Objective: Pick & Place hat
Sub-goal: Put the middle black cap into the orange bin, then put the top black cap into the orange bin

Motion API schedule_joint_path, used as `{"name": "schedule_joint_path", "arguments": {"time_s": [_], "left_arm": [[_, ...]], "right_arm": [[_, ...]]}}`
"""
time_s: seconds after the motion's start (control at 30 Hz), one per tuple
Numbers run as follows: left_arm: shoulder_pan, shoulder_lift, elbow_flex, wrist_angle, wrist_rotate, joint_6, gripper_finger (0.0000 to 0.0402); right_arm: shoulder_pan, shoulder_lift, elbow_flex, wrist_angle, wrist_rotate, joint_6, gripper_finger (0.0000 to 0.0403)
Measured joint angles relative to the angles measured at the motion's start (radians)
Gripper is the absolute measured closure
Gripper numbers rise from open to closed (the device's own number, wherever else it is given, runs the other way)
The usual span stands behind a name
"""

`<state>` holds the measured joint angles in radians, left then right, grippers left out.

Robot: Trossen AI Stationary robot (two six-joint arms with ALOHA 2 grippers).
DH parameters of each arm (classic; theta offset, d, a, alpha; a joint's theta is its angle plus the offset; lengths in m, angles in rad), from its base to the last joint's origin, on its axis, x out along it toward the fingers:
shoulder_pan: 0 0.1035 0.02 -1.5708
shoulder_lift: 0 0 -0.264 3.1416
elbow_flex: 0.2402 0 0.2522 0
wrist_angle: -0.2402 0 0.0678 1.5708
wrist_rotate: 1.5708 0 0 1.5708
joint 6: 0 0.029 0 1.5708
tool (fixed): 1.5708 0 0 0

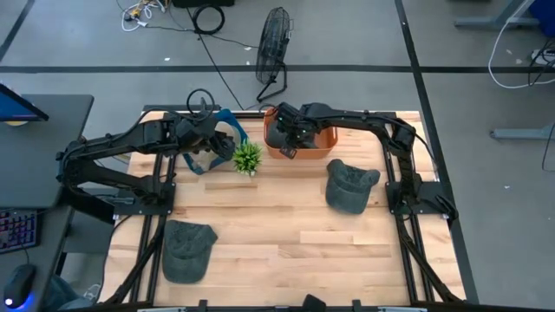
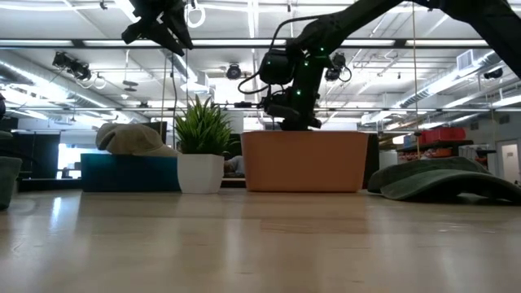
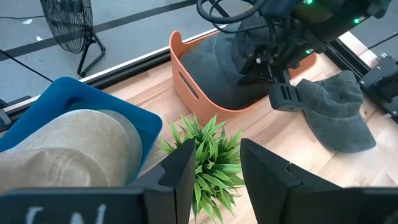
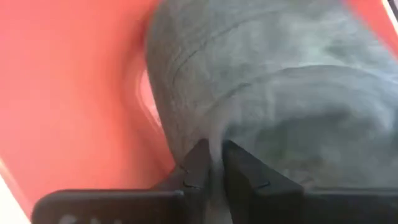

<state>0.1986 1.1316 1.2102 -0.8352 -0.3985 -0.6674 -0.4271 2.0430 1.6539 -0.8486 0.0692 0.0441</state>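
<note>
A dark grey hat [image 3: 217, 68] lies in the orange bin [image 1: 325, 143] at the table's far edge. My right gripper [image 4: 214, 152] reaches down into that bin and is shut on the hat [image 4: 280, 93]. My left gripper [image 3: 214, 158] is open and hovers high above the blue bin [image 2: 130, 172], touching nothing. A tan hat [image 3: 62, 149] rests in that blue bin. Two more dark green hats lie flat on the table, one at the right [image 1: 351, 185] and one near the left [image 1: 186, 250]. My right gripper pinches a fold of the grey hat's cloth [image 4: 214, 134] between its two fingers, coming from above and pointing down into the orange bin. The hat's body lies against the bin's inner wall [image 4: 62, 93]. One layer or several, I cannot tell.
A small green plant in a white pot [image 1: 247, 158] stands between the blue and orange bins, just below my left gripper. The table's middle is bare wood [image 1: 286, 243]. A fan [image 1: 273, 48] stands on the floor beyond the far edge.
</note>
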Motion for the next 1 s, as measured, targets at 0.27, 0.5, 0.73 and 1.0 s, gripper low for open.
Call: {"name": "schedule_joint_path", "arguments": {"time_s": [0.27, 0.5, 0.73, 1.0], "left_arm": [[0.0, 0.0, 0.0, 0.0, 0.0, 0.0, 0.0271], [0.0, 0.0, 0.0, 0.0, 0.0, 0.0, 0.0271], [0.0, 0.0, 0.0, 0.0, 0.0, 0.0, 0.0271], [0.0, 0.0, 0.0, 0.0, 0.0, 0.0, 0.0271]], "right_arm": [[0.004, -0.007, 0.0, -0.007, -0.031, -0.001, 0.0271], [0.034, -0.122, 0.0, -0.078, 0.002, -0.031, 0.0222], [0.085, -0.321, 0.0, -0.275, -0.026, -0.064, 0.0227], [0.154, -0.449, -0.009, -0.537, -0.101, -0.069, 0.0218]]}}
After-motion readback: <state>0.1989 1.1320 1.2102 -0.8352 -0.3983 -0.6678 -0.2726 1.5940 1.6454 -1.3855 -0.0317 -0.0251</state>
